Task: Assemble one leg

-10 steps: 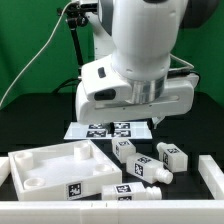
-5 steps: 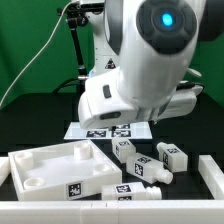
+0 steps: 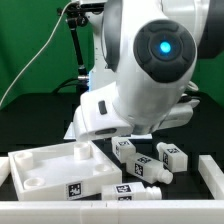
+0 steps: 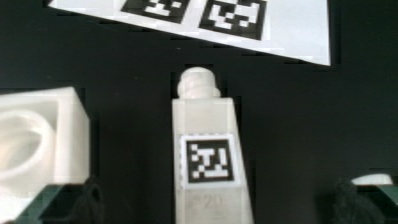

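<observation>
Wrist view: the leg (image 4: pixel 210 140) lies flat on the black bench (image 4: pixel 311 120), square under the claw (image 4: pixel 214 204). Its long axis runs along the gap between the jaws. Its narrower round end points toward the marker board (image 4: pixel 214 18) and stops short of it, with a strip of bare bench between. The black-and-white tag faces up on the thicker part of the post.

Claw stands wide. Only the two dark fingertips (image 4: pixel 63 205) show, one on either side of the leg's thick end. Both are clear of it, with black bench visible in each gap. Nothing is held.

One corner of the white panel (image 4: pixel 36 135) sits beside the leg, close to it; the two do not touch.

Exterior view: the arm (image 3: pixel 150 70) fills most of the picture, and the claw cannot be made out behind its bulk. The panel (image 3: pixel 50 160) lies toward the exterior view's left. Several loose posts (image 3: pixel 148 170) lie just beside it toward the right. The one nearest the marker board is the one under the claw.
</observation>
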Robot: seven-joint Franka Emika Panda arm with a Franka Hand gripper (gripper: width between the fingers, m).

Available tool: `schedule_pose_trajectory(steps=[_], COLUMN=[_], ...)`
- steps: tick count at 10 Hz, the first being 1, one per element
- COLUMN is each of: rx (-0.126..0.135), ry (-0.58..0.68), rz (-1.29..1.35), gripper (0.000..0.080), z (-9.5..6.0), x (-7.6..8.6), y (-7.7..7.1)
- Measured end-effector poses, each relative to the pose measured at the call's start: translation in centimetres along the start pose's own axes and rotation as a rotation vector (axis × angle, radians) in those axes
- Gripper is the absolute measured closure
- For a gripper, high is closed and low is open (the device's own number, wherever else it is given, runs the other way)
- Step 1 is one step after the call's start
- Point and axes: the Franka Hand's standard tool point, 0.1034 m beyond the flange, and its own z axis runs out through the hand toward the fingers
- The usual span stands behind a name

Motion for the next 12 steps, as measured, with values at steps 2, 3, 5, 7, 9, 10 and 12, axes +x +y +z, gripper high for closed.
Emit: schedule_pose_trajectory(steps=[2, 3, 5, 7, 9, 10, 12], rx=[0.001, 0.001, -0.002, -0.020, -0.011, -0.009, -0.012], ry=[0.002, 0.001, 0.000, -0.009, -0.028, -0.034, -0.039], rz=[-0.003, -0.004, 0.006, 0.071, 0.083, 0.083, 0.080], gripper=[0.0150, 0.0150, 0.0150, 0.0150, 0.0150, 0.0150, 0.0150], z=[0.0, 0.0, 0.0, 0.6, 1.6, 1.9, 2.7], x=[0.1, 0.1, 0.1, 0.3, 0.6, 0.8, 1.2], y=[-0.1, -0.1, -0.1, 0.8, 1.4, 1.5, 1.2])
